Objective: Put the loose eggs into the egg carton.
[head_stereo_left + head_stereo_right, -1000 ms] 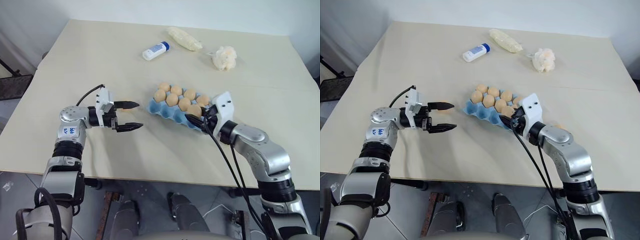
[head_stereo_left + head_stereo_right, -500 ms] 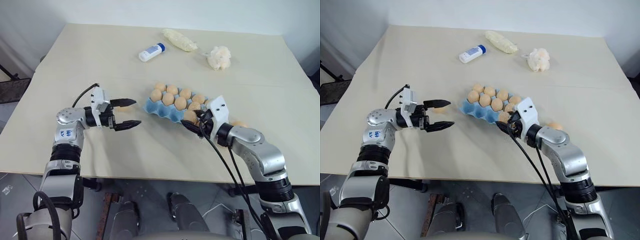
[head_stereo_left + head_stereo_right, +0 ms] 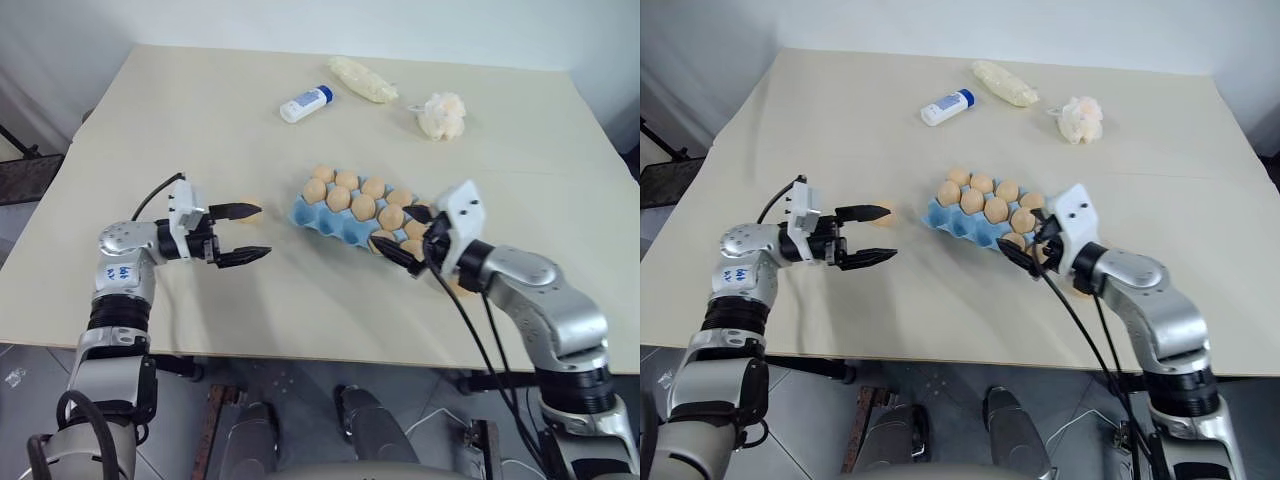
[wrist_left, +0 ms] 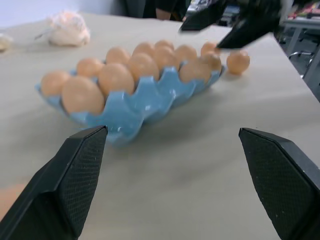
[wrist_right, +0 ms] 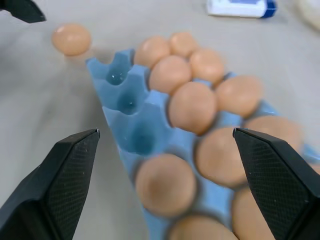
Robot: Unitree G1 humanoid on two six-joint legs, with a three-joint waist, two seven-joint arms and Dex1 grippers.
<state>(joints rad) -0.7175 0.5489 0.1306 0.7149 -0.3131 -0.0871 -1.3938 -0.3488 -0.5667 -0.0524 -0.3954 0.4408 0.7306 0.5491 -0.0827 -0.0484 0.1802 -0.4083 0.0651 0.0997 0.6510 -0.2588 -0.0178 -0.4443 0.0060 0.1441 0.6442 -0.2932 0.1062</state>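
The light blue egg carton (image 3: 322, 218) lies mid-table and holds several tan eggs (image 3: 364, 207); three front cups (image 5: 129, 102) at its left end are empty. One loose egg (image 3: 883, 214) rests on the table just left of the carton, behind my left gripper (image 3: 263, 231). That gripper is open and level, pointing at the carton. A second loose egg (image 4: 238, 61) lies past the carton's right end. My right gripper (image 3: 407, 233) is open with nothing in it, hovering over the carton's right end.
At the far side of the table (image 3: 150, 130) lie a white bottle with a blue cap (image 3: 307, 103), a cream packet (image 3: 363, 78) and a lumpy puff ball (image 3: 443, 114). Bare tabletop stretches in front of the carton and to the left.
My right gripper has opened, leaving an egg in the carton's right end, and has drawn back a little to the right. My left gripper has shifted slightly left, still open.
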